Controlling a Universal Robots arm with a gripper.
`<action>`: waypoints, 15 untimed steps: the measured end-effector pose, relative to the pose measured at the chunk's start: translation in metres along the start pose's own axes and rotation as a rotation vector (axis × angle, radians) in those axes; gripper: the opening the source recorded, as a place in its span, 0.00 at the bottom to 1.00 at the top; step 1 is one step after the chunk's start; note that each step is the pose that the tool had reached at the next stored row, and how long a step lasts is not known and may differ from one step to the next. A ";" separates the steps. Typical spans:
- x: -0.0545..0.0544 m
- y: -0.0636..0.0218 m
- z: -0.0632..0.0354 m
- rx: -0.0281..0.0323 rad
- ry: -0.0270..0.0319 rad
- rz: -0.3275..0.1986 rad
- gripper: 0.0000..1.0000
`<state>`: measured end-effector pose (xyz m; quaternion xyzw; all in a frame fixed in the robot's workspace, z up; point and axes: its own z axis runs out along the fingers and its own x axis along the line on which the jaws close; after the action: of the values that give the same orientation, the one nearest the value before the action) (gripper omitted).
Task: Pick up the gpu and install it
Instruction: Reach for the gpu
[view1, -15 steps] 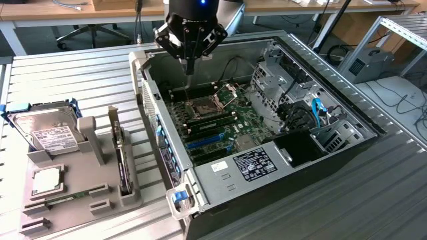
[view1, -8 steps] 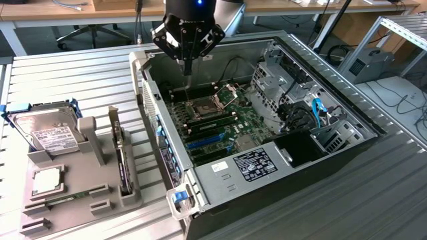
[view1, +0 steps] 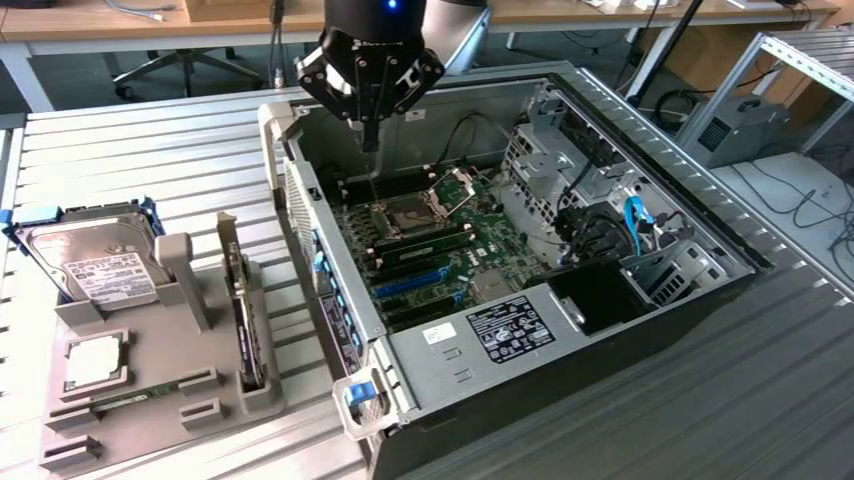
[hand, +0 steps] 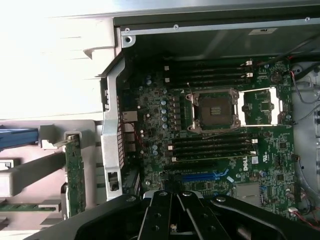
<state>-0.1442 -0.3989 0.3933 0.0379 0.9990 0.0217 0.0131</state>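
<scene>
**Gripper** (view1: 368, 138): fingers pressed together, nothing between them. It hangs point-down over the rear part of the open computer case (view1: 300, 200), above the board and apart from it. In the wrist view the gripper (hand: 172, 202) sits over the board's lower edge, near the blue slot (hand: 200, 176).

**Gpu** (view1: 244, 320): not picked up. It stands on its long edge in a groove of the grey holder (view1: 187, 290), with its silver bracket at the far end. It lies outside the case, just beside the case's side wall at the exterior view's left, and well apart from the gripper.

**Holder**: rests on the slatted metal worktop (view1: 160, 150). It also carries a hard drive (view1: 94, 265) with a white label in a blue frame, propped at a tilt, at the exterior view's left of the gpu.

**Computer case**: lies on its side with the top open and its rim exposed all round.

**Motherboard** (view1: 441, 250): flat on the case floor. The processor socket (view1: 404, 212) has its lid raised. The blue slots (view1: 407, 285) lie uncovered on the near side of the socket, with open room straight above them.

**Drive bays and cables**: crowd the case edge at the exterior view's right.
</scene>
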 end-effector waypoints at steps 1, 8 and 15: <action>0.001 0.0000 0.0000 0.0000 0.0000 0.000 0.11; 0.005 -0.0004 -0.0001 0.0000 0.0000 0.000 0.11; 0.010 -0.0007 -0.0002 0.0000 0.0000 0.000 0.11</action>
<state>-0.1542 -0.3989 0.3933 0.0379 0.9990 0.0217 0.0131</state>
